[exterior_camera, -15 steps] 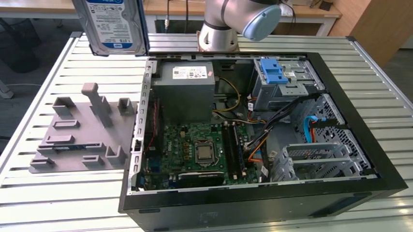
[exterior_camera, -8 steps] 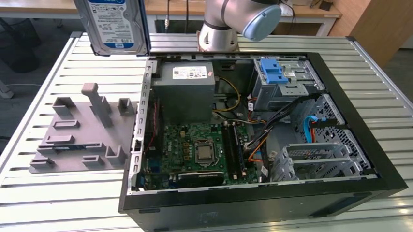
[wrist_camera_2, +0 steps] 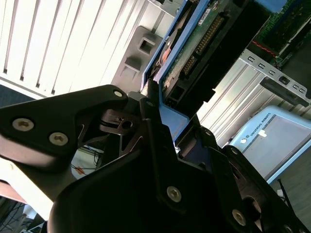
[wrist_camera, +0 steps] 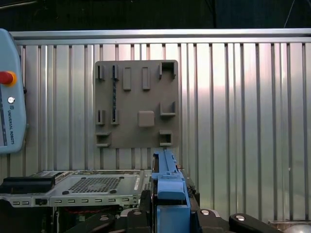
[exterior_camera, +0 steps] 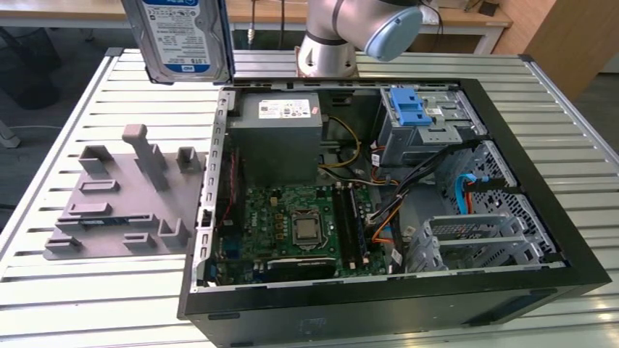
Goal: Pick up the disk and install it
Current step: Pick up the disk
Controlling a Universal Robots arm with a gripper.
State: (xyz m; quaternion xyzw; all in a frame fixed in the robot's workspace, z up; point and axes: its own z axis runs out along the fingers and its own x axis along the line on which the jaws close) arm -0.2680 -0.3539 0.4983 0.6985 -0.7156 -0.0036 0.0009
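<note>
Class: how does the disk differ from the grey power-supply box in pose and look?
The disk stands upright above the table; the power-supply box sits inside the case. The disk has a blue frame; the box is plain grey. The disk's label is part blue; the box's is mostly white. Both are rectangular.

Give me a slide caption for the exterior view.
The disk hangs upright above the slatted table, beyond the open computer case, not yet installed.

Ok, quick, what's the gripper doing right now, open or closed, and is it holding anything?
Gripper: closed on the disk, clamped on its blue bracket, with the disk held up in the air.
</note>
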